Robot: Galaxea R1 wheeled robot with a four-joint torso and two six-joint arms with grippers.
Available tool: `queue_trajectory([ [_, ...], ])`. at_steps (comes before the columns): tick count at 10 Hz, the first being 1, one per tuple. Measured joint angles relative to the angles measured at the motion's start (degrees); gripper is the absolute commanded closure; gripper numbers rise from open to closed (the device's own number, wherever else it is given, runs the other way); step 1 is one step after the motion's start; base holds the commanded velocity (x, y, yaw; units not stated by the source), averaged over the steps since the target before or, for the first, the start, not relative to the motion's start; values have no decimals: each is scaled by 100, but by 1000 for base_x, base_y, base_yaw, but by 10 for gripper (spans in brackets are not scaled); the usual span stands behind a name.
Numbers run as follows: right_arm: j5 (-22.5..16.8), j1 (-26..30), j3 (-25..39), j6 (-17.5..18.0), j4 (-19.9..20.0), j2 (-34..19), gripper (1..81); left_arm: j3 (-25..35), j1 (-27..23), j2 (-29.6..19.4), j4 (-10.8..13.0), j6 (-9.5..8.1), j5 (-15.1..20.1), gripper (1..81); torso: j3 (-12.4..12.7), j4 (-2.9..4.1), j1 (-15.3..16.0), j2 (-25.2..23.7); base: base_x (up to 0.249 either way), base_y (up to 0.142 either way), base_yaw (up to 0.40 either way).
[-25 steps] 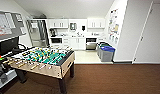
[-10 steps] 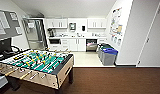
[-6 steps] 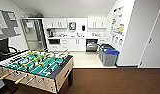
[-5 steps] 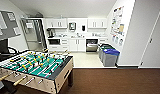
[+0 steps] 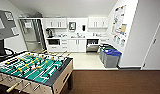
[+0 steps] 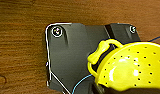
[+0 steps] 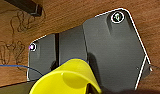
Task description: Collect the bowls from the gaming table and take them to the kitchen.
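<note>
Kitchen (image 5: 76,37) at 12 o'clock, foosball table (image 5: 33,70) at 9, bins (image 5: 109,56) at 2. Yellow bowl with holes (image 6: 131,70) by left wrist, plain yellow bowl (image 7: 68,80) by right; grip: can't tell. You drive slow, straight, between table and bins.

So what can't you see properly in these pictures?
- Left wrist view: the yellow bowl with holes is cut off by the picture's edge; whatever grips it is hidden behind it.
- Right wrist view: the plain yellow bowl is cut off too, so its full shape is unclear.
- Head view: things on the kitchen countertop are too small and blurred to name; the foosball table runs off the edge.
</note>
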Motion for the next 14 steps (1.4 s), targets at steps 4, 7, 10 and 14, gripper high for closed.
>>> queue_trajectory([
  [4,-6,-33,0,2,0,0,811,0,44,0,0,0,7,811,0,0,-5,-2,191,0,0],
  [7,-9,-33,-2,2,2,-2,811,0,38,0,0,0,2,811,0,0,-5,-2,191,0,0],
  [10,-9,-33,-2,2,2,0,811,0,38,-6,0,0,7,811,0,0,-5,-2,191,0,0],
  [14,-11,-33,0,2,0,0,811,2,40,-4,0,0,-1,811,0,0,-5,-2,191,-17,0],
])
